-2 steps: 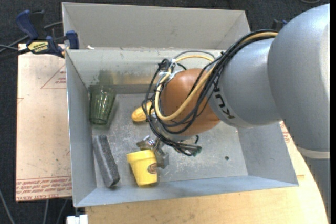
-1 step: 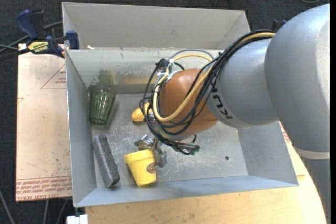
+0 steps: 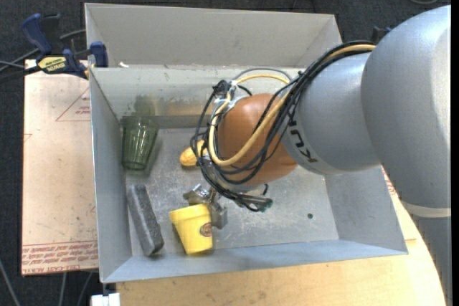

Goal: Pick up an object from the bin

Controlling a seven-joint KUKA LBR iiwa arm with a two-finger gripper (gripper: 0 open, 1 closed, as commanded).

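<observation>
Small yellow plastic cup (image 3: 188,231): opaque, bright, stubby, slightly tapered. It is lying tipped over rather than standing upright, its length running roughly parallel to the grey block (image 3: 145,220). It is sitting just right of that block, not touching it, level with the block's nearer half. Mouth direction unclear.

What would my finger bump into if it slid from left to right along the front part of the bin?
Grey bar → yellow cup → the robot's gripper, at the cup's right edge.
</observation>
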